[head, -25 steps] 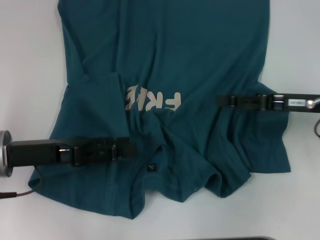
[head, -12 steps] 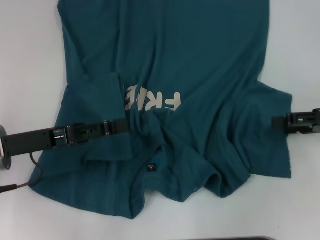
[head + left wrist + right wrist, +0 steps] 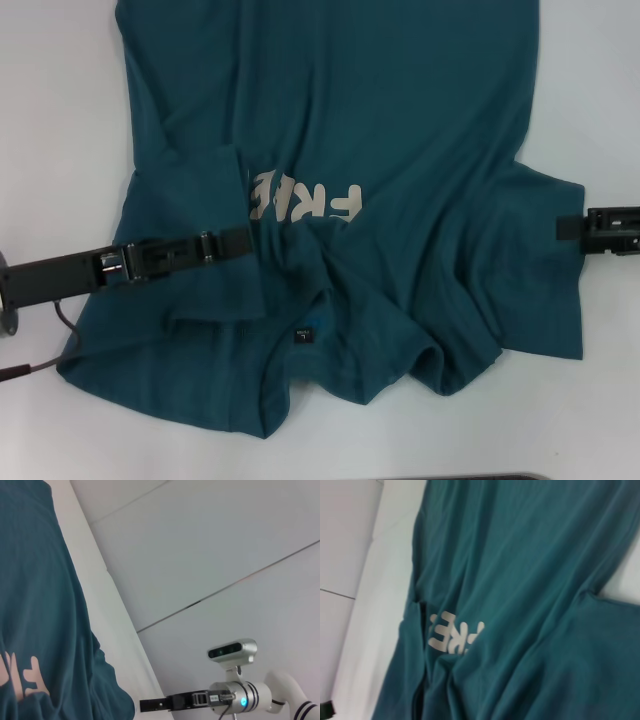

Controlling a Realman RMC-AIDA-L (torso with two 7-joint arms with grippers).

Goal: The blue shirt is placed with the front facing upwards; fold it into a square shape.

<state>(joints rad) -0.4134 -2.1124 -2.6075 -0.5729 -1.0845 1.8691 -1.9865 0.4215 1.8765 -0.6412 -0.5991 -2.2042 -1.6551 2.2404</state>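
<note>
The blue shirt [image 3: 400, 120] lies spread on the white table [image 3: 60, 120], collar end toward me and hem at the far side. Pale letters [image 3: 305, 203] cross its chest, and a small dark neck label [image 3: 303, 337] sits at the rumpled collar. One sleeve is folded inward over the chest beside the letters. My left gripper [image 3: 248, 240] hovers over that folded sleeve, just below the letters. At the shirt's right sleeve edge sits my right gripper [image 3: 560, 227], which the left wrist view also shows as the right gripper [image 3: 142, 706] beside the cloth. The right wrist view shows the shirt [image 3: 530, 580] and its letters [image 3: 455, 635].
Bare white table borders the shirt on the left, right and near sides. A thin cable [image 3: 30, 370] trails from the left arm at the table's left edge. A dark strip [image 3: 450, 477] marks the near edge. A pale wall [image 3: 225, 555] stands behind the table.
The left gripper moved from near the collar up toward the letters and drew back leftward. The right gripper withdrew to the right, from over the shirt to its sleeve edge.
</note>
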